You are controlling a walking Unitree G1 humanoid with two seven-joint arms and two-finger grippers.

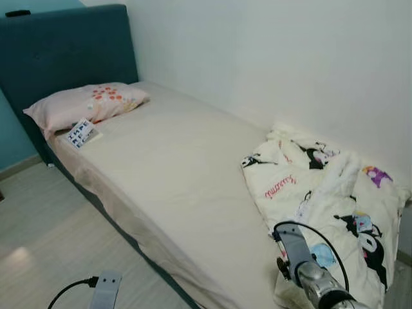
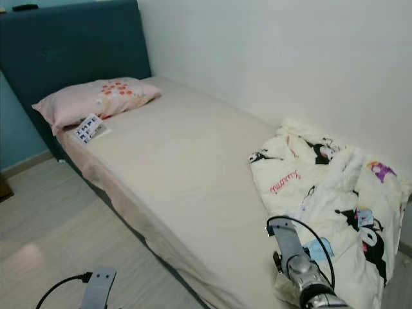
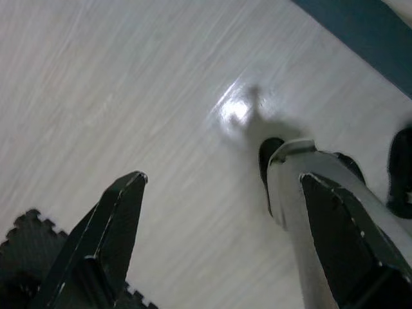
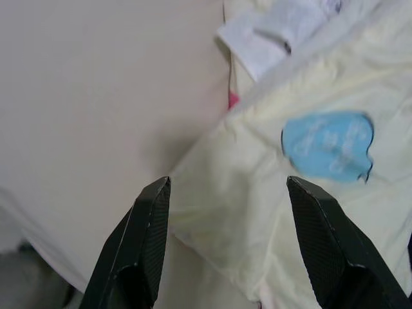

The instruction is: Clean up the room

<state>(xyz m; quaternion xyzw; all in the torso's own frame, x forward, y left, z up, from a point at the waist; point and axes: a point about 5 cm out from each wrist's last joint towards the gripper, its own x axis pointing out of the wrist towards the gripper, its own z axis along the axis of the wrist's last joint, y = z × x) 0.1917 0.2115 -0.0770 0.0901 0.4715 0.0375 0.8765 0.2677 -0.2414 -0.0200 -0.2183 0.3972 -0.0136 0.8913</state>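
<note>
Right gripper (image 4: 222,248): jaws wide apart, nothing between them. In the right wrist view the two black fingers (image 4: 145,238) frame the near edge of a crumpled cream blanket (image 1: 328,212), printed with cartoon figures; a blue patch of the print sits just beyond the fingertips. The blanket's edge lies on the bare sheet, and the gripper hovers just above it, not touching as far as I can tell.

Left gripper (image 3: 219,244): jaws also wide, empty, pointing down at the pale wood-look floor (image 3: 129,96). This arm is moving at the lower left of the head view.

Outward: the blanket is heaped in the lower right of the head view, at the foot end of the bed (image 1: 174,174), against the white wall. The rest of the mattress is bare beige sheet. A pink pillow (image 1: 87,106) lies at the upper left against the teal headboard (image 1: 64,51), with a small printed card or booklet (image 1: 81,133) just beside it on the sheet.

Judgement: step in hand is taking hold of the blanket to straighten it.

To do well:
- Lower onto a raised fold at the edge, not flat cloth, so both fingers get fabric.
- Avoid pinching the sheet beneath.
- Close fully before pulling; soft cloth slips.
- Draw toward the pillow end slowly, watching for snagging.
</note>
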